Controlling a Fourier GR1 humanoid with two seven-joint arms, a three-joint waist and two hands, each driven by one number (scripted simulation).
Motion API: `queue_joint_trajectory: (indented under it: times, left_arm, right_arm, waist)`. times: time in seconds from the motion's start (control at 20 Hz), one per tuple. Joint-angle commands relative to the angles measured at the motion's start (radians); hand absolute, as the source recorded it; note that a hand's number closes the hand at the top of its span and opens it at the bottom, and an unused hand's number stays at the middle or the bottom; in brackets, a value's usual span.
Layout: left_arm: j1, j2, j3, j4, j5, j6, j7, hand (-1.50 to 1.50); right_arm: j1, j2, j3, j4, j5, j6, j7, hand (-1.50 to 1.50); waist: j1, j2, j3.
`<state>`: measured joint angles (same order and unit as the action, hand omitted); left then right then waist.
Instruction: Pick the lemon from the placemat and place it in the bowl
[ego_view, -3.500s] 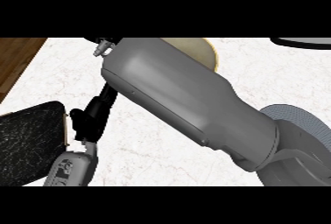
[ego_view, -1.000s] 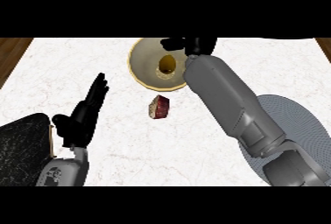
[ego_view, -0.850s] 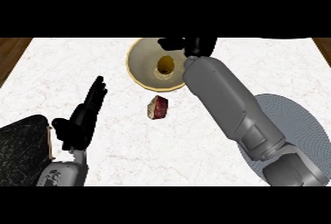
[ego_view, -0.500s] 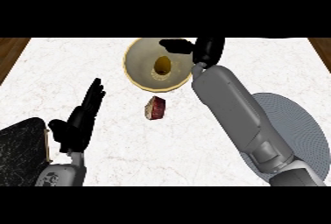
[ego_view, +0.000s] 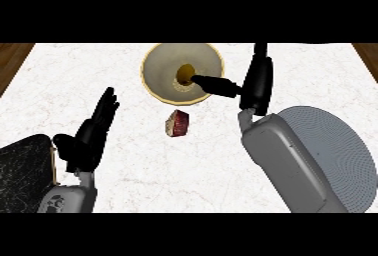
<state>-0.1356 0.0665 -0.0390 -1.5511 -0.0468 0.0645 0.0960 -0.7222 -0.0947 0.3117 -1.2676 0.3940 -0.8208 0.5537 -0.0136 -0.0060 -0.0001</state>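
The lemon (ego_view: 184, 73) is lying inside the bowl (ego_view: 161, 57) at the upper middle of the frame. The right hand (ego_view: 251, 85) is hanging just right of the bowl, fingers straight, its thumb reaching over the rim toward the lemon. The grey placemat (ego_view: 336, 145) is lying at the right on the white desk (ego_view: 133, 165). A small dark red object (ego_view: 178, 123) is sitting below the bowl. The left hand (ego_view: 90, 135) is resting open at the lower left.

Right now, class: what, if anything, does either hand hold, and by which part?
Nothing. The lemon lies in the bowl; the right hand and left hand are open.
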Motion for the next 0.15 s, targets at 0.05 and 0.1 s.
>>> queue_joint_trajectory:
  times: [0.05,0.1]
  left_arm:
    - [0.011,-0.005,-0.001,-0.047,-0.006,0.002,0.018,0.00]
    - [0.024,0.016,0.024,-0.009,0.018,-0.031,-0.029,0.00]
  right_arm:
    - [0.075,0.014,-0.044,-0.075,0.037,0.061,-0.014,-1.50]
    - [0.164,0.015,-0.001,-0.124,0.042,0.042,-0.037,-1.50]
  waist:
    - [0.016,0.005,0.000]
    - [0.013,0.005,0.000]
